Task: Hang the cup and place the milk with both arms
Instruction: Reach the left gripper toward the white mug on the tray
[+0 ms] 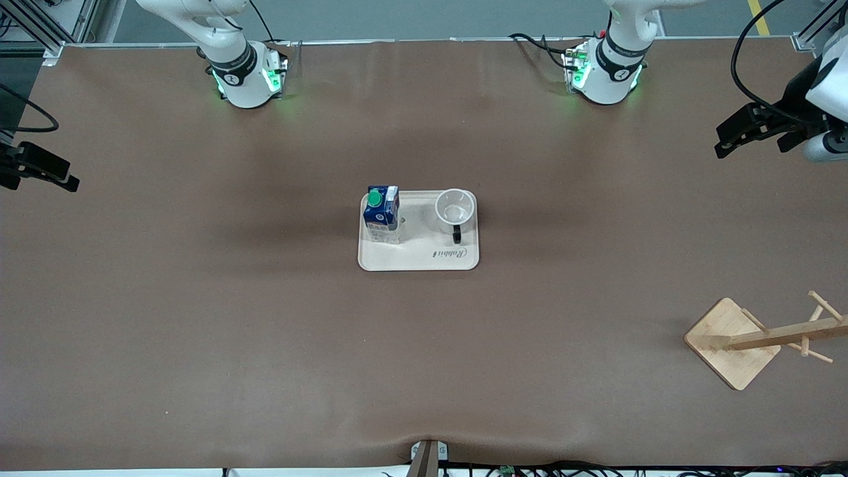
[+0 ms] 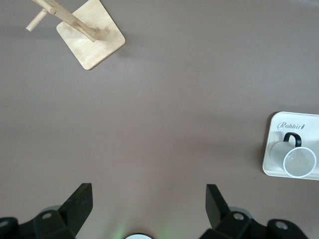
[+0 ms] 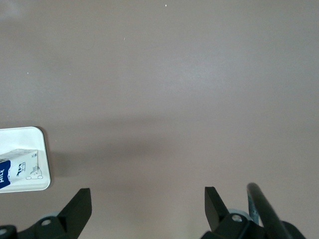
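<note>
The cup [image 1: 456,210] and milk [image 1: 382,214] are sitting side by side on the tray [image 1: 417,260] — mid-table, reachable — while the left gripper [image 2: 148,205] and right gripper [image 3: 147,208] are hovering wide-fingered, empty, above the table's ends.

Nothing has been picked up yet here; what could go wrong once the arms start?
The cup and milk share one small tray, so two arms reaching in together may crowd each other. The cup's handle points toward the front camera, so a rim grasp might leave it badly turned for the rack's thin pegs. The tall milk may tip if nudged. Both the left gripper and right gripper wait open, off the tray.
</note>
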You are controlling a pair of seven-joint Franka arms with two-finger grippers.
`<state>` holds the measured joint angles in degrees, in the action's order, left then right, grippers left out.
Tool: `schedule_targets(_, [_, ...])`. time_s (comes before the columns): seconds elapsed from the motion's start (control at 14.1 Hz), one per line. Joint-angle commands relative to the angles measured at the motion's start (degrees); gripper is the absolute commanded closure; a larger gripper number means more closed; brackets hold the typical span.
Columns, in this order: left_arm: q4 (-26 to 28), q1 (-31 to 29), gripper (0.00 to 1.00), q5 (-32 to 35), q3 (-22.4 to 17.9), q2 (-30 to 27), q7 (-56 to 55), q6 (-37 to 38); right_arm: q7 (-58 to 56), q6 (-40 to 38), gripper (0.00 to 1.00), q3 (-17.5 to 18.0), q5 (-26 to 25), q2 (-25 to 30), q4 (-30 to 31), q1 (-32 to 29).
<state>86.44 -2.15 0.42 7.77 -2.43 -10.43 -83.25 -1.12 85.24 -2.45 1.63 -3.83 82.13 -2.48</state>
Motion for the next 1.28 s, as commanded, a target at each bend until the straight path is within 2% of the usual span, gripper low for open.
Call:
schedule_targets(0.0, [-1.5,-0.8,0.00,0.1,0.0,0.2,0.4,1.5,-0.4,-0.5,0.00,0.6,0.0,-0.6,-1.3,-1.0])
schedule_targets(0.14, [-1.5,-0.8,0.00,0.2,0.0,0.4,0.5,1.5,-0.4,-0.4,0.00,0.6,0.0,-0.6,-1.2,-1.0])
schedule_targets(0.28, [-4.0,-0.9,0.00,0.1,0.1,2.2,0.5,1.6,-0.4,-0.4,0.00,0.5,0.0,-0.9,-1.2,-1.0])
schedule_targets(0.43, [-3.3,-0.1,0.00,0.1,0.7,2.4,-0.1,1.6,-0.5,-0.4,0.00,0.6,0.0,-1.5,-1.2,-1.1])
schedule_targets(0.64, [-0.3,0.6,0.00,0.0,4.0,2.9,-2.4,1.2,-0.5,-0.4,0.00,0.5,0.0,-1.6,-1.2,-1.1])
schedule_targets(0.78, [0.3,0.6,0.00,0.0,8.8,4.4,-4.2,0.7,-0.5,-0.3,0.00,0.5,-0.1,-1.7,-1.2,-1.1])
schedule_targets(0.92, [3.3,0.6,0.00,0.1,13.2,5.0,-9.8,-2.6,-0.7,-0.2,0.00,0.5,-0.1,-1.7,-1.2,-1.0])
schedule_targets(1.21, [15.2,0.6,0.00,0.1,20.7,5.4,-16.2,-18.0,-0.7,-0.2,0.00,0.6,-0.1,-3.1,-1.2,-1.1])
